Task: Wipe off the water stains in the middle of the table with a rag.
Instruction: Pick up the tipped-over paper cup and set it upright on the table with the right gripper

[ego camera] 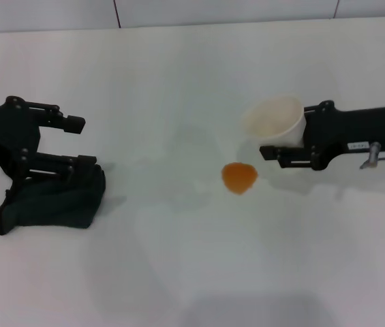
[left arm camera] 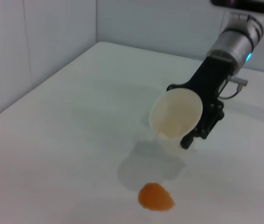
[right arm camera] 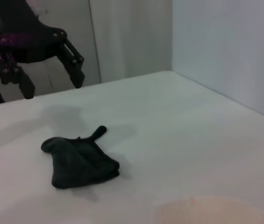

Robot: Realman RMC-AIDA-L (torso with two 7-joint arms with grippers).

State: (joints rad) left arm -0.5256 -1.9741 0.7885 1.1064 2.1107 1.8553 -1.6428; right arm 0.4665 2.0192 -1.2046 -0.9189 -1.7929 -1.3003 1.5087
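a: risk first. left claw hangs wide open above the rag, nothing in it. right wrist view shows it clearly off the cloth. rag lies crumpled on the surface, well apart from the water stains.

b: so a bad pinch?

a: likely failure, i'd say. cloth is soft and bunched; catch only the loop or one fold and it'll drag as a rope and smear rather than mop.

b: right side?

a: right claw is clamped on the white cup, tipped on its side, mouth toward the left arm, just beside the blot. pale orange film inside. if it stays there, a wipe stroke coming across could clip the cup or the arm. any dribble from the rim would land back near the spot.

b: spreading?

a: blot is small, roundish, orange. one dry pass may streak it over the white top.

b: room?

a: plain smooth white surface, faint shadows only. pale panelled walls close behind and at the side. otherwise only rag, cup and blot on it.
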